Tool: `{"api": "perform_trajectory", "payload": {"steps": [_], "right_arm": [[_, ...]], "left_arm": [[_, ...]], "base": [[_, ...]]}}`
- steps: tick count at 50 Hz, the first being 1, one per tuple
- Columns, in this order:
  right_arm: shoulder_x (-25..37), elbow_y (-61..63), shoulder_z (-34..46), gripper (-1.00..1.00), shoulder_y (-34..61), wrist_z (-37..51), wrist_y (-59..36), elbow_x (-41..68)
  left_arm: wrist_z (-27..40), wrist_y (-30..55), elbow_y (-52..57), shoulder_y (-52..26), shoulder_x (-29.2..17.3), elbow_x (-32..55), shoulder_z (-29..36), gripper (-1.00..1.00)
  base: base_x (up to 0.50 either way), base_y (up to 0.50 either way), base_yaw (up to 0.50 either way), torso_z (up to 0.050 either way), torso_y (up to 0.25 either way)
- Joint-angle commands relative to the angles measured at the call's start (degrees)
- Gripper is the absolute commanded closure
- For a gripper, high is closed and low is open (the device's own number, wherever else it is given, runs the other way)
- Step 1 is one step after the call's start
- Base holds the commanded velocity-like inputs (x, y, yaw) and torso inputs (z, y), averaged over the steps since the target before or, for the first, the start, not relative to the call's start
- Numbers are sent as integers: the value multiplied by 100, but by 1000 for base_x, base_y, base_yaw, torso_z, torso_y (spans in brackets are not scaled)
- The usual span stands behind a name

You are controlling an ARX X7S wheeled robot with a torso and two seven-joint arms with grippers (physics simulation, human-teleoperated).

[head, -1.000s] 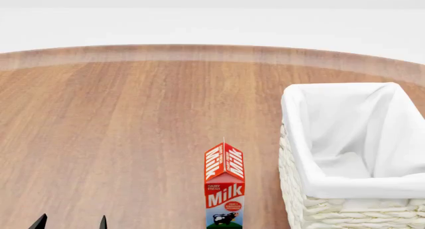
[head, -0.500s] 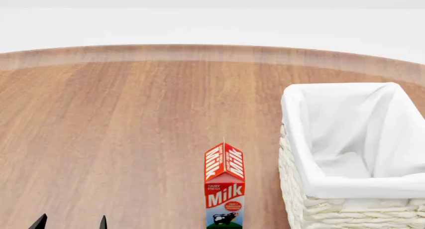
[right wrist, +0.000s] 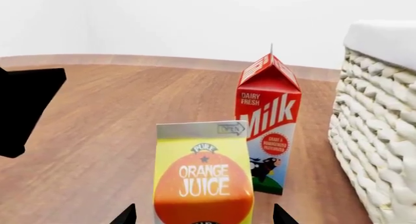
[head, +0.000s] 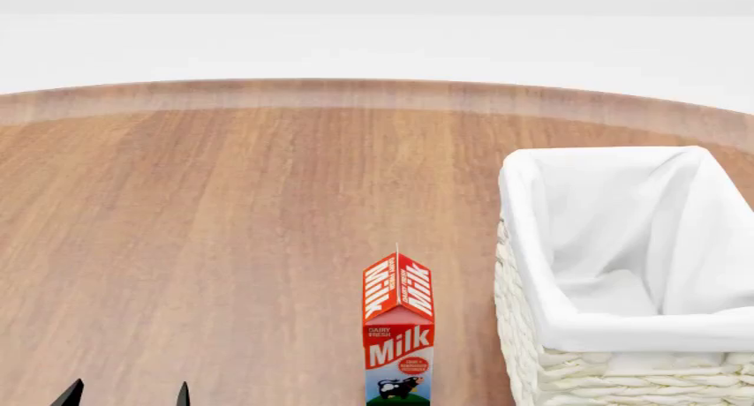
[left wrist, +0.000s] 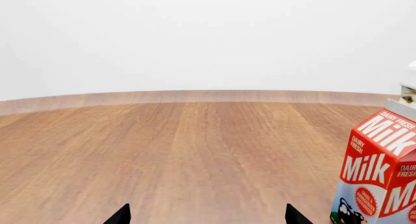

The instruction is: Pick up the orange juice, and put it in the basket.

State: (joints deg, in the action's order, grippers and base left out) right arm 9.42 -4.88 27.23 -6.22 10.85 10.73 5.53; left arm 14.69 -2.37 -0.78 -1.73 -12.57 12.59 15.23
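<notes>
A wood-grain tabletop fills the scene, with the basket, woven wicker lined in white cloth, standing ahead of the right pincer and off to its outer side. In the right wrist view only the two dark tips of that pincer show, spread wide, one on either side of the orange juice; whether they touch the carton cannot be told. The carton stands upright directly in front of the pincer, its long axis vertical, its lettered face with the orange picture turned toward the camera. It does not appear in the head view. Just beyond it and slightly toward the basket stands the milk carton, also upright, apart from both. The left pincer hangs low over bare wood, its two tips wide apart and holding nothing; the milk carton sits ahead of it toward the basket side. In the head view only the left pincer's tips peek in at the near edge, pointing forward; the right arm stays out of that frame.
</notes>
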Motion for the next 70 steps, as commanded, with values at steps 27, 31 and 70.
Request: {"api": "perform_trajectory", "payload": {"steps": [27,31,70], "right_arm": [[-75,-380,154,-100,326,91,16,85],[-81,-448,168,-100,364,103,34,83],[-144,-965,293,-100,691,196,101,170]], "left_arm": [[74,-25,-8,-19,-63,63,83,-100],[82,-27,-9,-20,-69,70,91,-100],[161,-55,-18,-42,-136,137,181,-100]], "base": [[0,0,0,0,0],[0,0,0,0,0],[0,0,0,0,0]]}}
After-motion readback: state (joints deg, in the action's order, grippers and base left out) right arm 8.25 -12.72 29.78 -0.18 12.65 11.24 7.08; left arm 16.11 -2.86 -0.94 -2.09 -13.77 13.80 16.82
